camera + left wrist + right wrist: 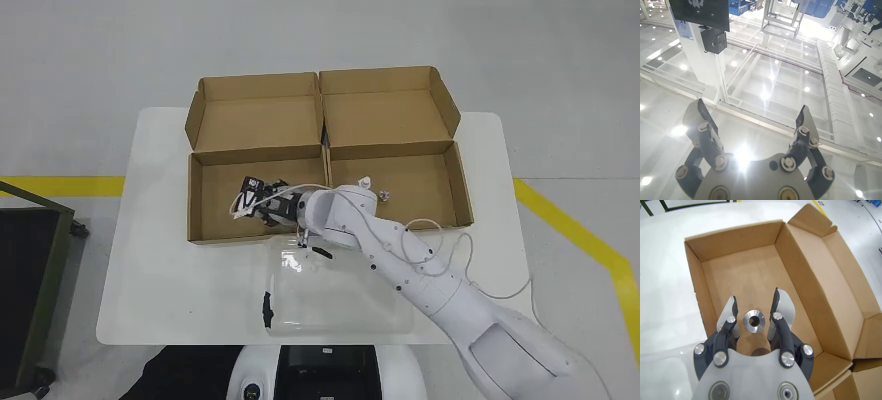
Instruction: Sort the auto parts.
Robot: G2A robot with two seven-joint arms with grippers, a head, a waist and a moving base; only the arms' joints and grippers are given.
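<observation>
You'll find the metal ring (754,321) lying on the floor of a cardboard box (738,236), between the spread fingers of the right gripper (755,294), touching neither. The box sits on the white table (160,250); the left gripper (752,103), spread wide, faces the hall ceiling (783,79)

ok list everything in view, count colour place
cardboard boxes: 2, brown, side by side on table, lids open
metal parts: 2, silver, one on each box's floor
clear bin: 1, transparent, table's near edge
dark piece: 1, black, at bin's rim
table: 1, white
floor tape: 2 strips, yellow, either side of table
cart: 1, dark green, beside table
right end effector: 1, open, above a metal part
left end effector: 1, open, pointing at ceiling
</observation>
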